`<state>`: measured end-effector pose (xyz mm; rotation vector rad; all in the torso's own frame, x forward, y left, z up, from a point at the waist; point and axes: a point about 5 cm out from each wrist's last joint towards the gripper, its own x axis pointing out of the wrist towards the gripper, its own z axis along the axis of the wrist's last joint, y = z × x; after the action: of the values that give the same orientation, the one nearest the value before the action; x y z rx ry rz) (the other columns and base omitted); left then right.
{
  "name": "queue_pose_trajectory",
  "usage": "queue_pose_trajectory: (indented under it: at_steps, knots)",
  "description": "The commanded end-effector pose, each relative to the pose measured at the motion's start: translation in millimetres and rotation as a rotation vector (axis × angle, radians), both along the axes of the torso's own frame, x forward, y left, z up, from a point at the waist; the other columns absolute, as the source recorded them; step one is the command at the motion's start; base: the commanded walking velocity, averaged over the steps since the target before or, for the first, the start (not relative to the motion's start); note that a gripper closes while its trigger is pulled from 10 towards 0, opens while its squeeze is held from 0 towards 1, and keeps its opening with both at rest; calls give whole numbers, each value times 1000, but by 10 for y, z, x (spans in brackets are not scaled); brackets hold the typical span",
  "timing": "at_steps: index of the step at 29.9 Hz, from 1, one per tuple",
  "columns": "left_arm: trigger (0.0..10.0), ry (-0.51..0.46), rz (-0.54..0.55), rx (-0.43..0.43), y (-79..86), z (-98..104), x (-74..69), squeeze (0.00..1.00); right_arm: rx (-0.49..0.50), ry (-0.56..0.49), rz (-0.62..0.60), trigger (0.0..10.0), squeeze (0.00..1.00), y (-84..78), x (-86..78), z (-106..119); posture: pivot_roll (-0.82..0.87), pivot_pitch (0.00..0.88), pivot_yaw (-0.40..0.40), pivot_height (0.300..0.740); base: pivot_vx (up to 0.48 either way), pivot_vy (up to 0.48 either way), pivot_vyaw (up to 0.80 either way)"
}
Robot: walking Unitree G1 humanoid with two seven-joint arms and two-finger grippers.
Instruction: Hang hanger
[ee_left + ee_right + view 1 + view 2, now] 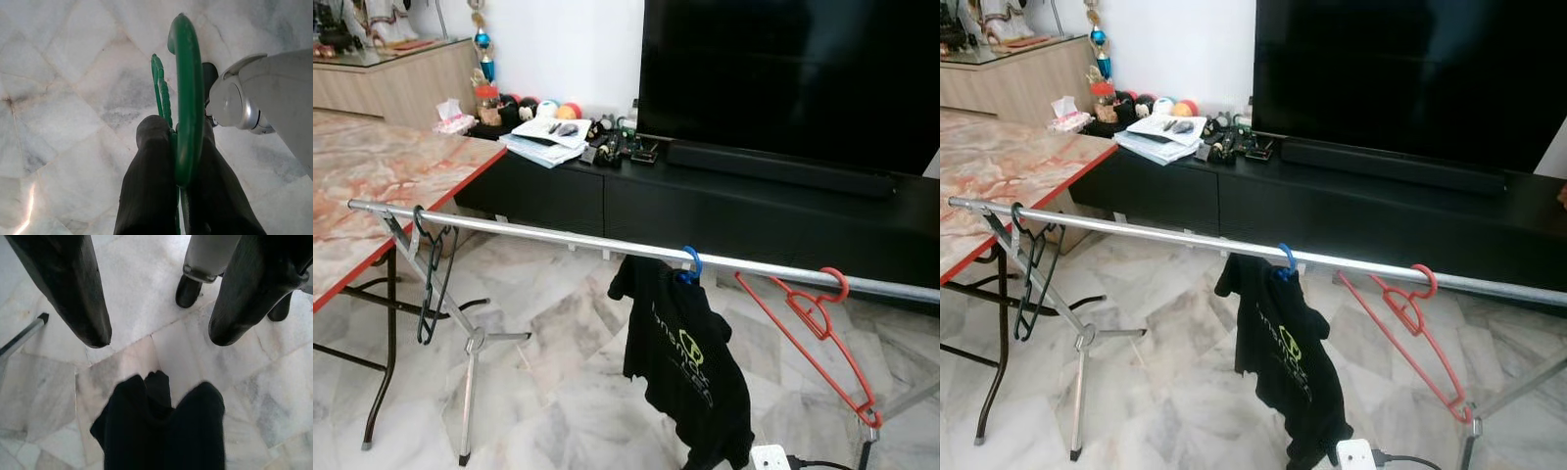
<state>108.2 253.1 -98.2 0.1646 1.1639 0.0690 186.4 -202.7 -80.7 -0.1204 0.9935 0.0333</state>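
Note:
In the left wrist view my left gripper (pixel 178 134) is shut on a green hanger (pixel 188 88), whose hook sticks out past the fingertips (pixel 151 142) above the marble floor. Ahead, a silver rail (pixel 558 235) runs across the room. On it hang a black hanger (pixel 431 284) at the left end, a black T-shirt (pixel 680 357) on a blue hanger (pixel 691 264) in the middle, and a red hanger (pixel 813 323) at the right. Bare rail lies between the black hanger and the shirt. My right gripper (pixel 159 391) hangs idle over the floor, shut on nothing.
A marble-topped folding table (pixel 372 186) with a red edge stands at the left, close to the rail's end. The rack's splayed legs (pixel 470 362) reach onto the floor. A black TV console (pixel 734 211) stands behind the rail. A white power strip (pixel 770 457) is in front of the shirt's lower end.

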Motion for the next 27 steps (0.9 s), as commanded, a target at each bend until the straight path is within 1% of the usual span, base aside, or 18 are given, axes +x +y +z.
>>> queue_pose_trajectory:
  at_steps: [1, 15, 21, 25, 27]
  knots:
    - [10000, 0, 8, -2, 17, 3, -7, 0, 4, -5, 5, 10000, 0, 13, 32, 14, 122, 0, -26, 740, 341, 0, 0]
    - [10000, 1, 7, -6, 14, 1, -16, 0, -5, 0, 6, 10000, 0, 6, 21, 9, 123, 0, -27, 740, 356, 0, 0]
    - [10000, -22, -13, 2, 14, 12, 9, 0, -3, 1, 9, 10000, 0, 8, 24, 10, 124, 0, -28, 740, 360, 0, 0]
    - [10000, -61, -55, 4, 2, 32, 58, 0, -3, 2, 11, 10000, 0, 6, 26, 11, 127, 0, -30, 740, 0, 0, 0]
    - [10000, -88, -80, 19, 1, 48, 91, 0, -3, 3, 14, 10000, 0, 6, 29, 12, 131, 0, -31, 740, 0, 0, 0]
